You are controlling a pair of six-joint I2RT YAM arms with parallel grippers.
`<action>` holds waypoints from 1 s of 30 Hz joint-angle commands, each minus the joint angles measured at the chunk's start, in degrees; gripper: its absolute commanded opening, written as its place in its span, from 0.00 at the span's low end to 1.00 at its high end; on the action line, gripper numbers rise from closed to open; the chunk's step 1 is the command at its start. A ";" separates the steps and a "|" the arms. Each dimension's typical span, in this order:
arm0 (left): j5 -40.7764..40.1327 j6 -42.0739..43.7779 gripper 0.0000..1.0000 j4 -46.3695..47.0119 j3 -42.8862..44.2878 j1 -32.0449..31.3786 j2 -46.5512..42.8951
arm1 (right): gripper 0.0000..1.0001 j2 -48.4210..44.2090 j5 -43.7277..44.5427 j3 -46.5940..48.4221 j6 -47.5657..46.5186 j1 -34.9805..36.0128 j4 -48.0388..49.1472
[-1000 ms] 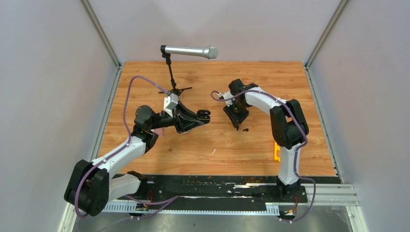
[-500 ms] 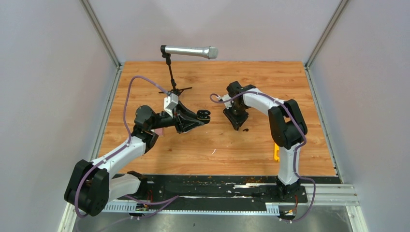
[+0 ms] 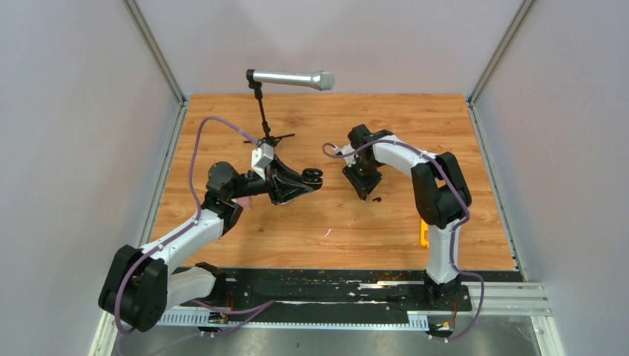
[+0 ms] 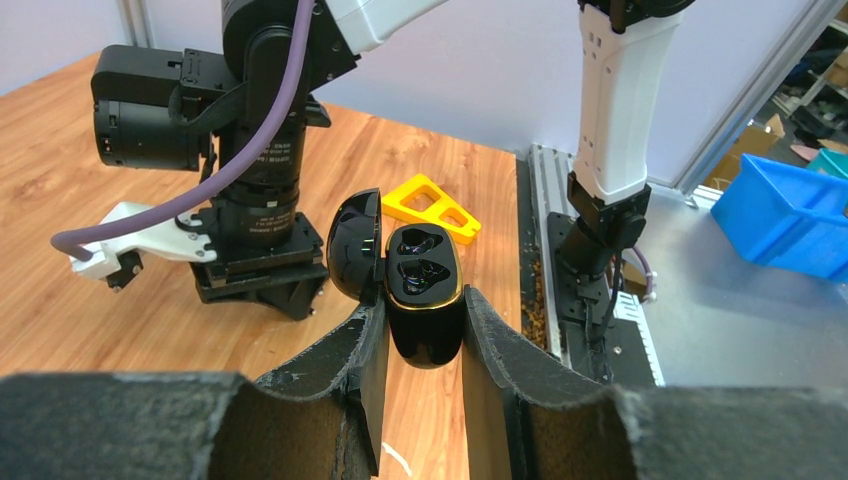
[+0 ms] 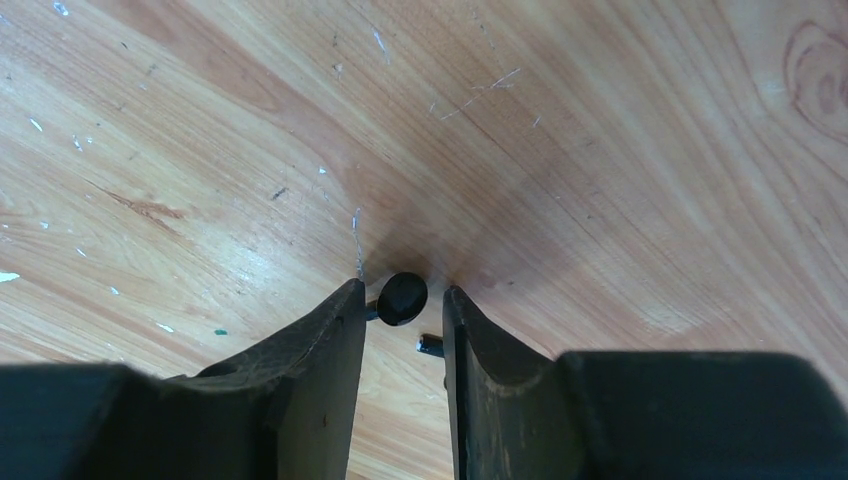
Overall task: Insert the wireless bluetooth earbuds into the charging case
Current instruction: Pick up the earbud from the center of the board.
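My left gripper (image 3: 308,180) is shut on a glossy black charging case (image 4: 424,290) with a gold rim and holds it above the table. The case's lid (image 4: 356,245) stands open to the left and two dark sockets show inside. The case also shows in the top view (image 3: 313,176). My right gripper (image 3: 365,194) points down at the table with its jaws a little apart. A black earbud (image 5: 402,298) lies on the wood between its fingertips. A second small black piece (image 5: 430,345) lies by the right finger. A dark earbud (image 3: 377,199) shows beside this gripper. No white earbuds are in view.
A silver microphone (image 3: 291,78) on a thin black stand (image 3: 265,138) stands at the back, behind the left gripper. A yellow triangular piece (image 3: 424,232) lies near the right arm's base. A blue bin (image 4: 790,210) sits off the table.
The right gripper has shifted slightly left and settled over the black earbud. The left arm holds the open case still.
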 commanded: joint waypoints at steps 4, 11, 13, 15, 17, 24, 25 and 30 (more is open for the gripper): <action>-0.31 1.28 0.00 1.41 -0.43 0.41 -0.84 | 0.34 0.79 0.73 2.44 2.16 0.32 0.43; -0.29 1.27 0.00 1.36 -0.47 0.41 -0.75 | 0.32 1.58 0.64 3.71 2.47 0.31 0.41; -0.28 1.30 0.00 1.36 -0.47 0.40 -0.83 | 0.31 1.62 0.74 3.59 2.43 0.27 0.31; -0.35 1.26 0.00 1.36 -0.47 0.41 -0.74 | 0.30 1.46 0.74 3.22 2.43 0.28 0.25; -0.45 1.30 0.00 1.38 -0.42 0.41 -0.68 | 0.29 1.21 0.64 2.95 2.44 0.32 0.06; -0.50 1.17 0.00 1.54 -0.40 0.40 -0.47 | 0.31 0.12 1.18 1.51 2.47 0.32 -0.31; -0.48 1.17 0.00 1.54 -0.38 0.41 -0.40 | 0.31 0.15 1.18 1.19 2.47 0.29 -0.24; -0.46 1.16 0.00 1.30 -0.50 0.41 -0.59 | 0.31 0.49 1.25 1.22 2.43 0.28 -0.30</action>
